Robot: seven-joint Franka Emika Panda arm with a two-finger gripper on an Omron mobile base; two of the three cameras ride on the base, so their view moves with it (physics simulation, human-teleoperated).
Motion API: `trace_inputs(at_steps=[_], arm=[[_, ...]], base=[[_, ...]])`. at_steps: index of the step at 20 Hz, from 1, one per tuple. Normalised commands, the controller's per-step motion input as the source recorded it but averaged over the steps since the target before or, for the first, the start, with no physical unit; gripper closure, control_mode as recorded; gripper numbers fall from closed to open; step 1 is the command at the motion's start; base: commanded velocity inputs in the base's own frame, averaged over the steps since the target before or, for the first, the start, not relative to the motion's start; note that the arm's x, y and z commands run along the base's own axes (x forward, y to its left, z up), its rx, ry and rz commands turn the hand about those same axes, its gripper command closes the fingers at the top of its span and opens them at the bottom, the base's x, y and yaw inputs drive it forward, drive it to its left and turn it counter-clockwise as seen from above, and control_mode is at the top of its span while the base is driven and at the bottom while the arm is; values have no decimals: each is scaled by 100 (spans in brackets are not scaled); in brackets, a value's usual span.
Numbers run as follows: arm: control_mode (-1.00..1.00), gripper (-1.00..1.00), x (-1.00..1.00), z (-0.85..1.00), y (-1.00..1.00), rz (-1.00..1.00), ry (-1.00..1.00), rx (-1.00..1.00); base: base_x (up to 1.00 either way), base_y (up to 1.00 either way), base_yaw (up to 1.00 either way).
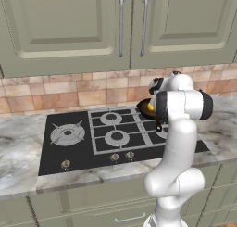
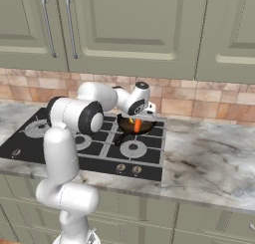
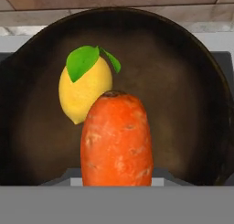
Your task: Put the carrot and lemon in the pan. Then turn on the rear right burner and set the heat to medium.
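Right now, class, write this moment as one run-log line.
hand: shut on carrot | carrot: held over pan | lemon: in pan | next: release carrot

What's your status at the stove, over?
Gripper shut on carrot, over the pan. Lemon already in pan. Burner not yet lit. Nothing in the way.

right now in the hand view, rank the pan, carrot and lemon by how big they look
1. The pan, spanning nearly the whole width of the view.
2. The carrot, though it sits closest to the camera, so it looks bigger than it likely is.
3. The lemon, lying in the pan behind the carrot, leaves included.
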Motion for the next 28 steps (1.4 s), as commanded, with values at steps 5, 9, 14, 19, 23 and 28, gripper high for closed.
trace_inputs(at_steps=[5,9,14,19,23,28], arm=[[-100,100,8,-8,0,0,0,0],[-100,100,24,-14,0,0,0,0],[-100,100,17,-7,0,0,0,0],[-100,100,3,2,0,0,0,0],[-100,100,0,9,0,0,0,0],[-100,100,5,6,2,0,0,0]], base=[[0,0,0],[0,0,0],[0,0,0],[0,0,0],[0,0,0],[0,0,0]])
